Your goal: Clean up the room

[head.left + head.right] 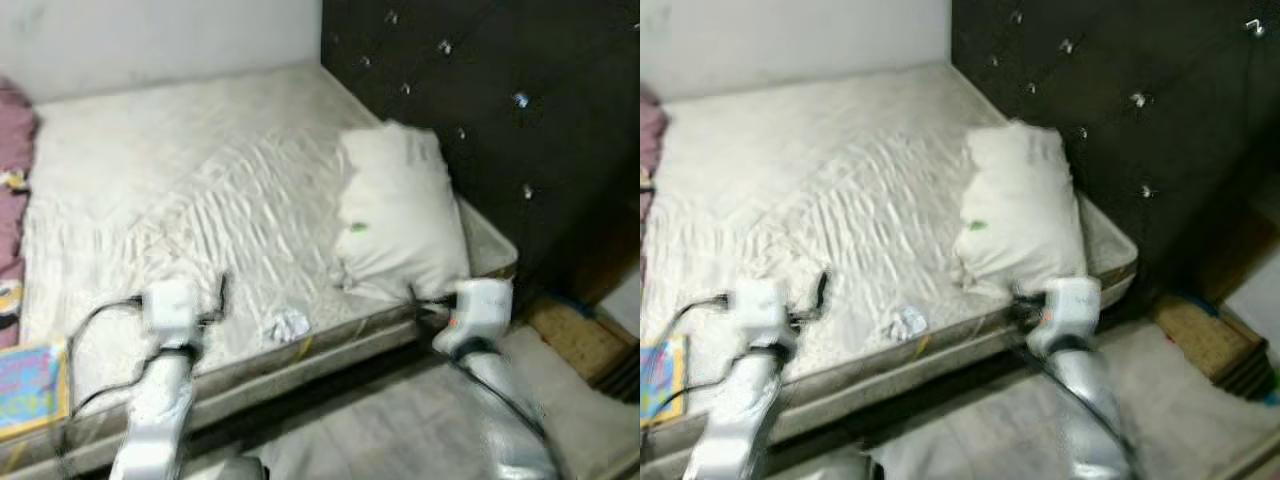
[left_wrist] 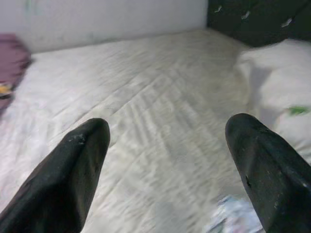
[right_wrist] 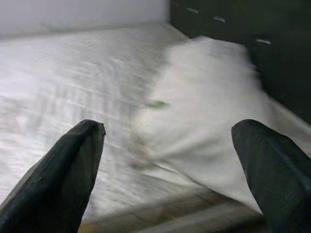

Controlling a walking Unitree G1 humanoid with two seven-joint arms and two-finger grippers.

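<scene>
a white pillow (image 1: pixel 400 212) lies on the bare mattress (image 1: pixel 190 190) against the dark tufted headboard (image 1: pixel 500 110). the right gripper (image 3: pixel 170 170), fingers spread wide and empty, hovers at the mattress edge just beside the pillow's near corner. the left gripper (image 2: pixel 165 170), also spread wide, hovers near a crumpled paper (image 1: pixel 287 325) lying at the near edge.

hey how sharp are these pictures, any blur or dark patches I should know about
Left eye view: soft all over, the headboard nearly black except small glints. Right eye view: equally soft, the crumpled paper a smear. Left wrist view: bed sheet streaked, the left pincer open and dark. Right wrist view: pillow blurred, right pincer open.
</scene>
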